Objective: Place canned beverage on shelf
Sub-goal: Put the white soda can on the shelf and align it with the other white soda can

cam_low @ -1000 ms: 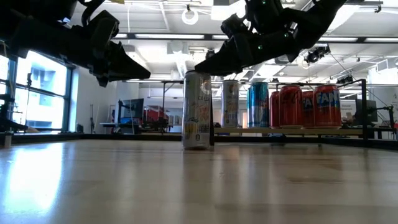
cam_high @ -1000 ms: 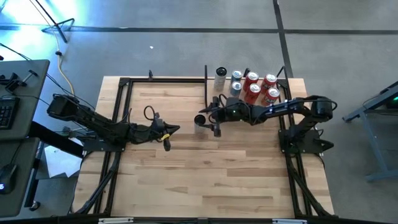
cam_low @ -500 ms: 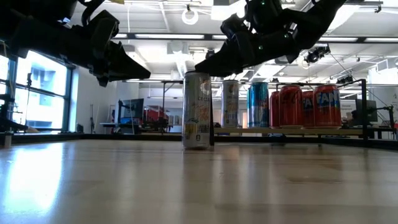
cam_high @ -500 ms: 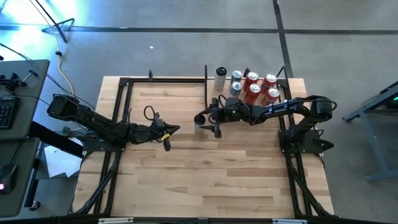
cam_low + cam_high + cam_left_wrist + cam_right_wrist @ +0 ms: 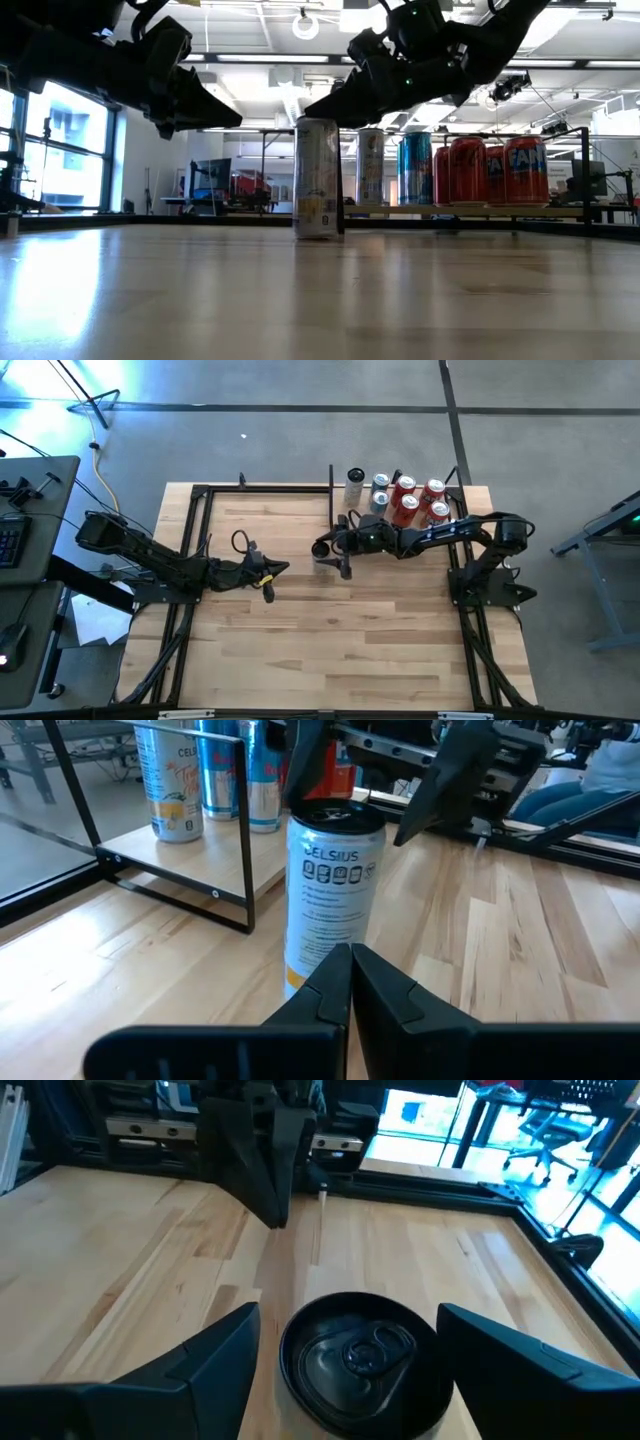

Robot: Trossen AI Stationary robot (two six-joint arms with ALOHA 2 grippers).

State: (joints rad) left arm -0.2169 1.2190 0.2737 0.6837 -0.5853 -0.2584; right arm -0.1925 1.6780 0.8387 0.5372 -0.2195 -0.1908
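A tall white Celsius can (image 5: 321, 557) stands upright on its base on the plank table, just left of the shelf; it also shows in the low view (image 5: 317, 178) and the left wrist view (image 5: 333, 890). My right gripper (image 5: 350, 1355) is open, its fingers on either side of the can's dark top (image 5: 362, 1360), a little above it in the low view (image 5: 330, 105), touching nothing. My left gripper (image 5: 350, 982) is shut and empty, raised left of the can (image 5: 275, 571). The shelf (image 5: 470, 211), a light board with black posts, holds several cans.
On the shelf (image 5: 352, 510) stand silver, blue and red cans (image 5: 410, 500), close behind my right arm. A black post (image 5: 245, 840) of the shelf rises beside the Celsius can. Bare plank table (image 5: 340, 640) lies toward the near edge.
My right gripper has crept a little toward the table's left, over the can's top, still open. The can has stayed where it was.
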